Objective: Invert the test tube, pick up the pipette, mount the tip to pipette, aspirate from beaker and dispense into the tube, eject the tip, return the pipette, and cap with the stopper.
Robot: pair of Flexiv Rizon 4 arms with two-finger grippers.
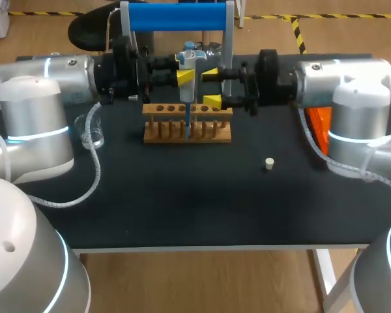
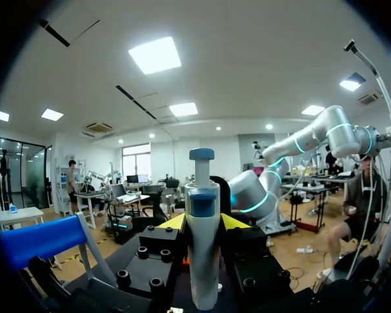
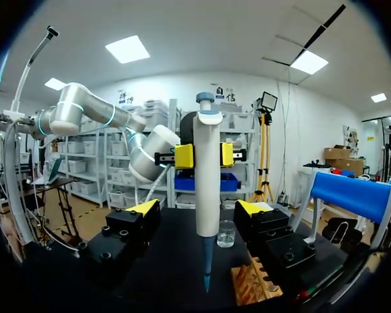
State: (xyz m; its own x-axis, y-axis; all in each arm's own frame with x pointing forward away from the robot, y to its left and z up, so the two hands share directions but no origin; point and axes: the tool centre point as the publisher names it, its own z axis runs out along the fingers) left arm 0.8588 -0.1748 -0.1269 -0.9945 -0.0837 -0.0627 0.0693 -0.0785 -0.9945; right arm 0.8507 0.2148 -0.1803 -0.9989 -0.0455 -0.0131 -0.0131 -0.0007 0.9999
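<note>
A: Left end effector (image 1: 184, 76)?
B: Pinching the pipette (image 1: 186, 91) on its upper body, one yellow fingertip (image 3: 184, 155) on each side.
A: Pipette axis?
B: Vertical. Plunger end up, blue tip (image 1: 188, 120) mounted and pointing straight down at the wooden rack (image 1: 212, 134). Can't tell if the tip's end is inside a tube or just over a hole.
A: Right end effector (image 1: 212, 87)?
B: Spread wide. In the right wrist view its fingers (image 3: 143, 208) stand either side of the pipette without touching it, facing the left end effector from the opposite side.
A: Further out?
B: The rack sits on the dark surface (image 1: 182, 195) directly under both end effectors, long side across the surface. The blue-barred stand (image 1: 176, 16) is behind the rack. The beaker (image 1: 92, 130) stands upright well to the rack's left, under the left arm. The stopper (image 1: 269, 163) lies alone on the surface, nearer the front and to the right of the rack.
</note>
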